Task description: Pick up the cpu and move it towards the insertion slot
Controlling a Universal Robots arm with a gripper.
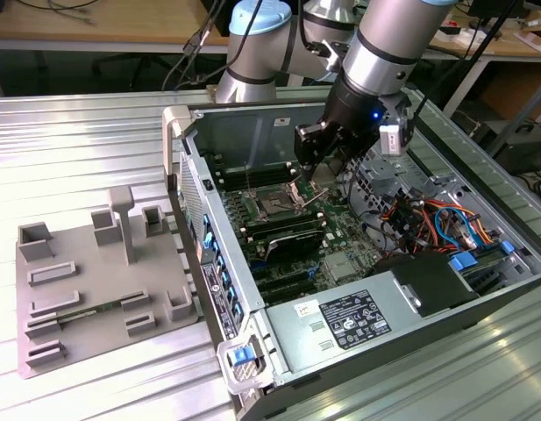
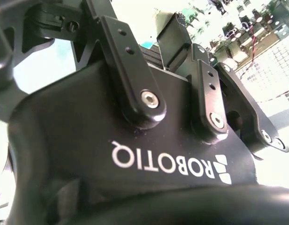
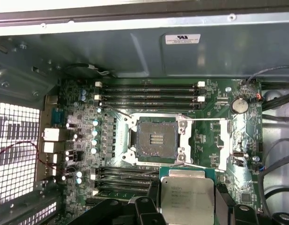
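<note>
From the exterior view's left: one grey plastic tray with raised blocks [image 1: 95, 281] lies on the ribbed metal table [image 1: 68, 132], well apart from my work. Next comes one open grey computer case [image 1: 358, 324] with its green motherboard [image 1: 292, 232] exposed, and above that board hangs my one black pincer [image 1: 321, 171], on the end of my one silver and blue arm [image 1: 375, 53]. Furthest to that view's right, inside the case, sits a bundle of orange and blue cables [image 1: 445, 219].

In the first wrist view my pincer [image 3: 186, 206] is clamped on the cpu [image 3: 187, 196], one flat square chip with a pale silvery metal top; one black finger [image 3: 152, 199] presses each of two opposite edges, so I count two fingers on it. The chip is lifted off the board and sits just beside the insertion slot [image 3: 156, 139], one small dark square socket ringed by a shiny steel frame, its hinged bracket [image 3: 207, 143] swung open to one side. The socket is bare. I count four long black memory slots [image 3: 149, 96] on the far side of the socket, toward the case wall, and more on the near side, partly hidden by the chip.

In the second wrist view I see my pincer's black body [image 2: 135, 154] with two linkage bars [image 2: 132, 70] pinned to it.
</note>
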